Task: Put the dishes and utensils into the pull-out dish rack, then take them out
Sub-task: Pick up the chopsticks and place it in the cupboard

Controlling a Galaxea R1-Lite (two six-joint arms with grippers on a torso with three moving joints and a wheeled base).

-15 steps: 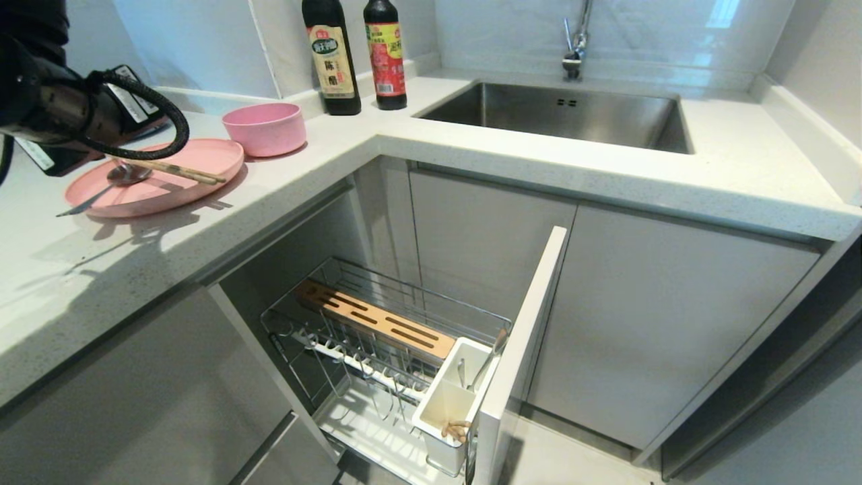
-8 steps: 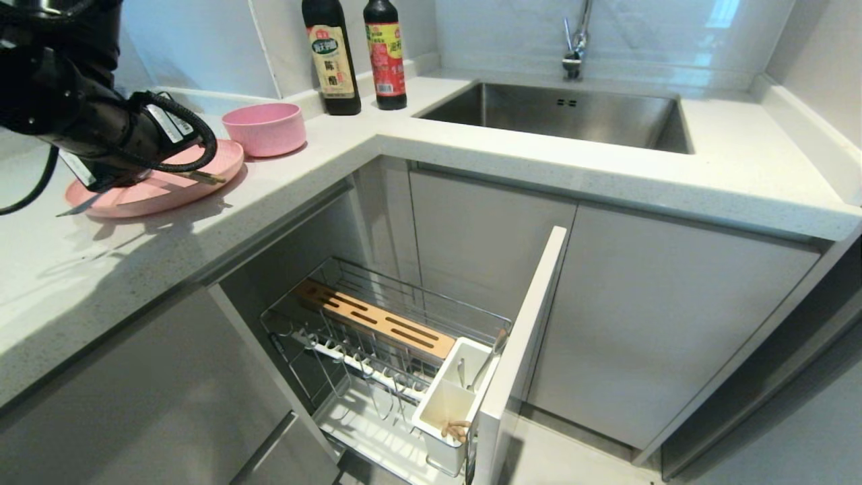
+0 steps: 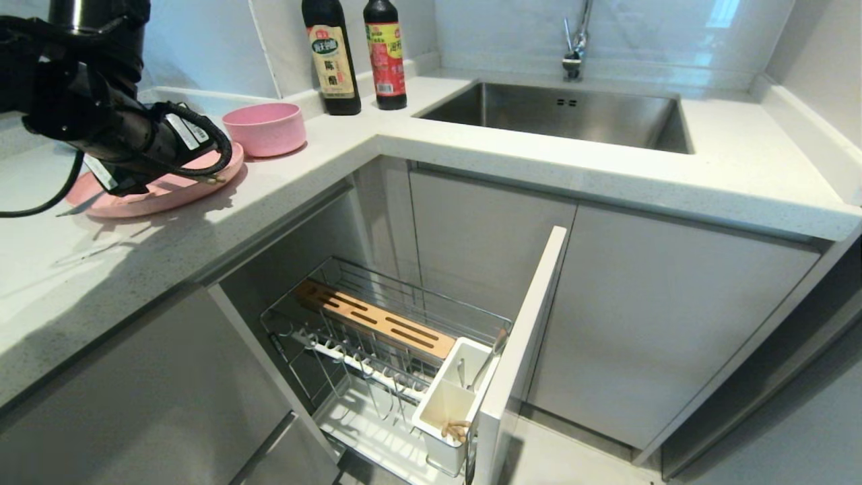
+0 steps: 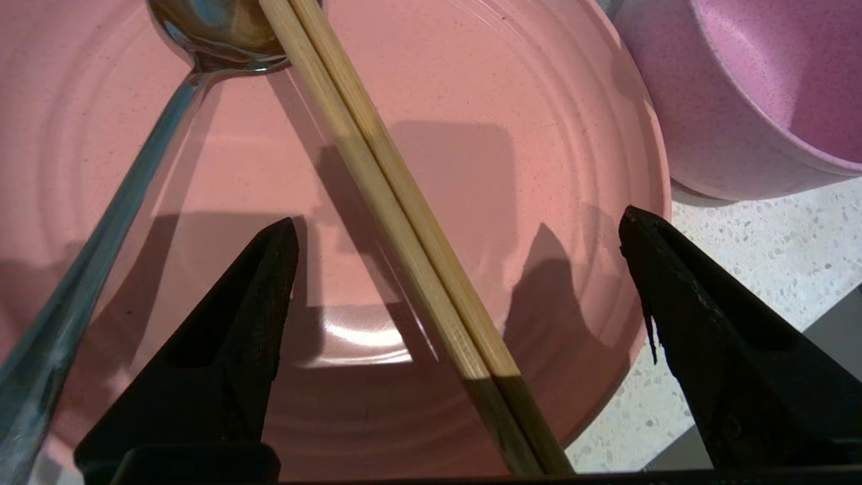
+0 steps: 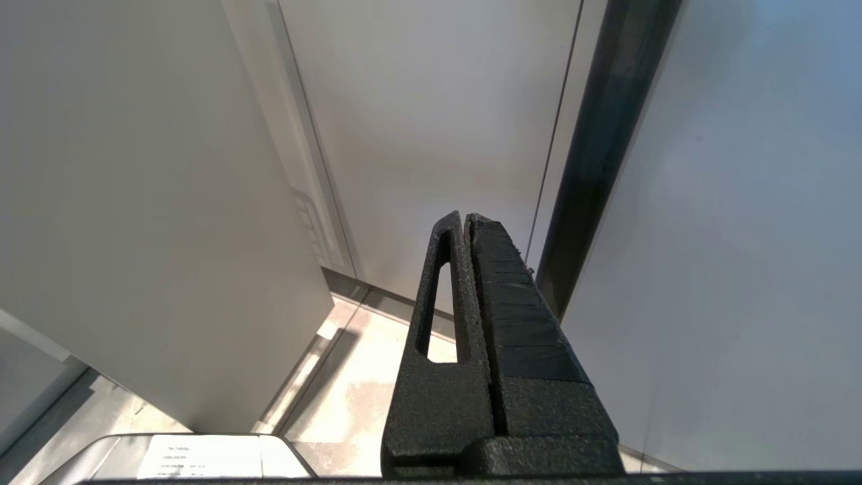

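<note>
Straddling the chopsticks (image 4: 404, 222) on the pink plate (image 4: 539, 168), the left pincer (image 4: 458, 222) gapes wide, holding nothing.

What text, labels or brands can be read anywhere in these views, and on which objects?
"陈醋": yellow-and-white label of the left dark glass bottle; its brand characters above are too small to read.
Red label of the right dark glass bottle: characters too blurred to read.
White stickers on the left gripper: print unreadable.
White label in the right wrist view: unreadable.
</note>
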